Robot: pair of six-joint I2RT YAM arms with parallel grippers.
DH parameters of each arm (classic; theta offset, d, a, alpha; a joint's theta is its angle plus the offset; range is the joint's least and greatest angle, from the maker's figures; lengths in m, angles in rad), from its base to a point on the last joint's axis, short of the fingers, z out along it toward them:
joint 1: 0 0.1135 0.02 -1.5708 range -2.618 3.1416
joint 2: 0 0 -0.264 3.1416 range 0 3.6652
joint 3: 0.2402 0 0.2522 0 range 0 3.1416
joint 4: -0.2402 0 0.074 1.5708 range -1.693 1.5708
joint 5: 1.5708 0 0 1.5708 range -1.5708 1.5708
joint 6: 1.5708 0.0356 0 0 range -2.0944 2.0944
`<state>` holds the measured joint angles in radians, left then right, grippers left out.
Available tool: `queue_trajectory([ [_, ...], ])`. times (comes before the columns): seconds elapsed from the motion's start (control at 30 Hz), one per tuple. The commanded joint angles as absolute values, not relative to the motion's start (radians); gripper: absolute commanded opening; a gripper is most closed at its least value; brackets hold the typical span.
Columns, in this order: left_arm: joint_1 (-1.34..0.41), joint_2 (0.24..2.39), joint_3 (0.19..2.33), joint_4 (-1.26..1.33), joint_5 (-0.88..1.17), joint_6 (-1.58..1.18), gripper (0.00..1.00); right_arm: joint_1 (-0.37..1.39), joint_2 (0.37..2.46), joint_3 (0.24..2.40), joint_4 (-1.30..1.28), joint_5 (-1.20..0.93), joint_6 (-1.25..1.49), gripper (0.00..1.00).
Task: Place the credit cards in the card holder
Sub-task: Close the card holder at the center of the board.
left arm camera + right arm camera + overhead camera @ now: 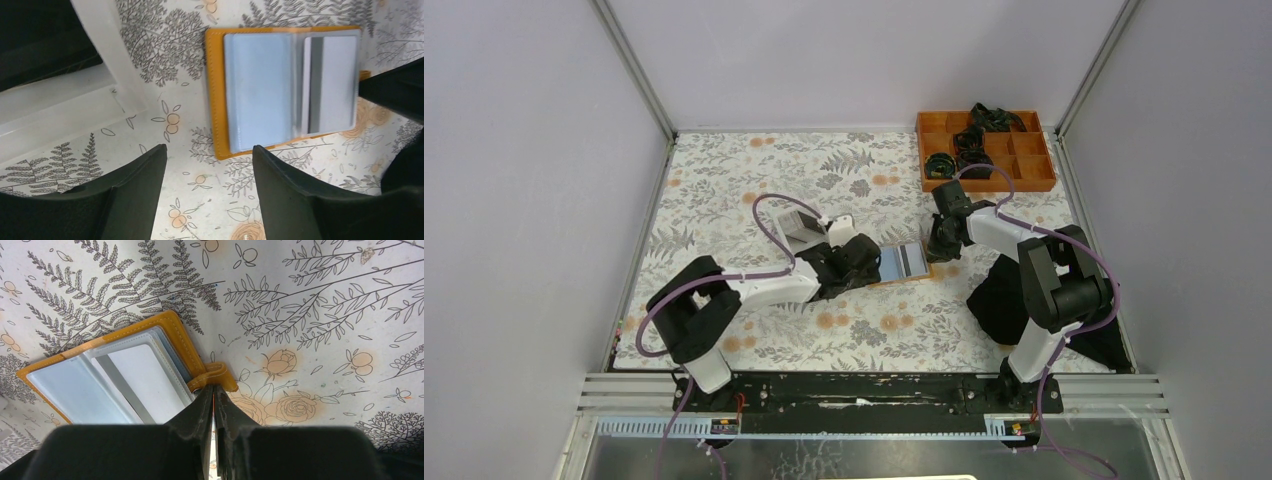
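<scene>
Floral-print tablecloth (724, 190) between grey walls (524, 150), unfolded orange card holder (216, 100) with clear plastic sleeves, left gripper (209, 152) spread wide, empty, right gripper (214, 390) pinched closed at its tab

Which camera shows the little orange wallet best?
The left wrist view: the wallet lies open and almost whole, with a card inside showing. The right wrist view shows most of it, with its clasp tab. The top view shows it tiny.

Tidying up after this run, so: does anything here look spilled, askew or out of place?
In the orange tray, one dark bundle spills over the far rim. The card holder lies open and flat, nothing amiss.
</scene>
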<state>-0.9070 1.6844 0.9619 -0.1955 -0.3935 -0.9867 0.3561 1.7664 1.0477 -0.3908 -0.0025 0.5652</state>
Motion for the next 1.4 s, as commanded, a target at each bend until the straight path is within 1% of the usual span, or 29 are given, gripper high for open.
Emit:
queue_trajectory([
  [0.0,-0.888,1.681,0.896,-0.06,-0.338,-1.032,0.71,0.375,1.836,1.018,-0.403,-0.051,0.563,0.11],
  [0.27,-0.868,1.727,0.796,0.212,-0.238,-1.07,0.74,0.376,1.832,1.011,-0.406,-0.049,0.559,0.12],
  [0.63,-0.864,1.799,0.806,0.257,-0.192,-1.091,0.74,0.375,1.818,1.005,-0.413,-0.044,0.555,0.12],
  [0.93,-0.864,1.741,0.8,0.363,-0.208,-1.105,0.74,0.374,1.812,0.991,-0.405,-0.047,0.554,0.12],
  [1.37,-0.865,1.728,0.829,0.492,-0.186,-1.143,0.74,0.375,1.805,0.979,-0.399,-0.048,0.552,0.12],
])
